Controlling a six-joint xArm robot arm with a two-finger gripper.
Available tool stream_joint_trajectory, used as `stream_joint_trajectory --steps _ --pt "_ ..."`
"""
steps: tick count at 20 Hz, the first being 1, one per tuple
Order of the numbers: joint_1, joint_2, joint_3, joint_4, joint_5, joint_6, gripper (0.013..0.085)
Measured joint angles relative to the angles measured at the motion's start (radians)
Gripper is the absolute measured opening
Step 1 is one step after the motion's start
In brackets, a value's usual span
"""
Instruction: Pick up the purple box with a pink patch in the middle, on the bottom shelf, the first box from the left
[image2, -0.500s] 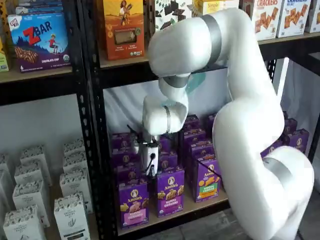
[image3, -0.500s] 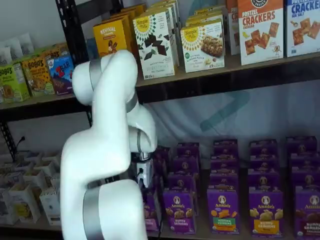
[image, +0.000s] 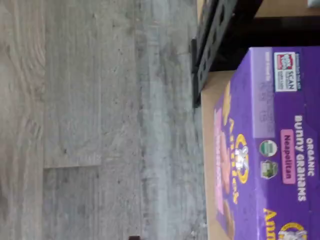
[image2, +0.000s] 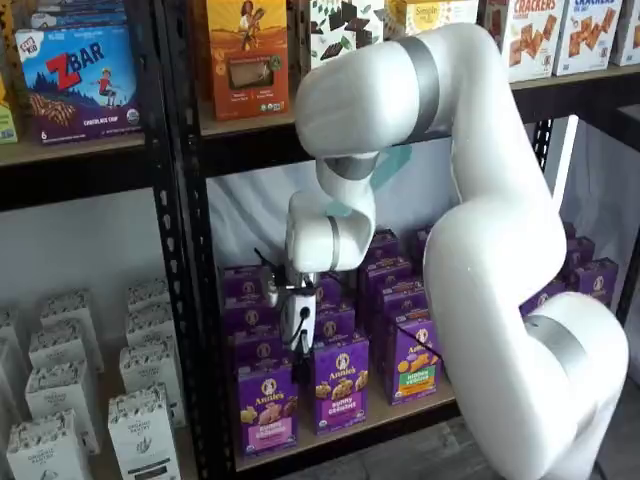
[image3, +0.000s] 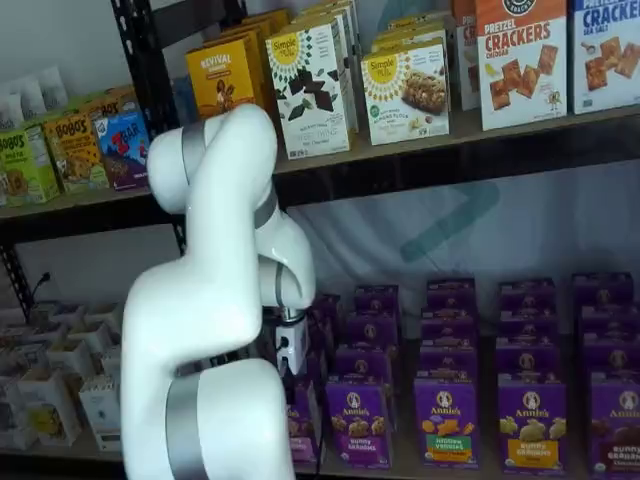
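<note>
One gripper (image2: 297, 335) above the row of Annie's boxes, jaws at full spread, nothing held, purple box (image2: 267, 407) just below it, upright at the bottom shelf (image2: 352, 430) front edge.

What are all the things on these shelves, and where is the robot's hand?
Purple box: one, purple with pink band, front left of bottom shelf.
Other purple boxes: many, purple, in rows beside and behind it.
White cartons: several, white, low in the left rack.
Snack and cracker boxes: many, yellow, white, orange, blue, on upper shelves.
Floor: grey wood planks.
Arm: one, white.
Gripper: one, white body, above the purple box, fingers not clear.
</note>
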Motion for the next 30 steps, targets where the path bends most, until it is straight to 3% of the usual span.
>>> stream_joint_trajectory --steps 4,8,20,27,30 --pt "0.005 0.019 -0.016 0.036 -0.023 -0.028 0.0850" --pt "0.011 0.044 -0.041 0.036 -0.036 -0.023 0.0850" --pt "0.004 0.157 -0.164 -0.056 -0.021 0.056 0.0850" --pt "0.010 0.222 -0.240 -0.158 0.013 0.155 0.0850" --pt "0.016 0.250 -0.264 -0.181 0.011 0.180 0.0850"
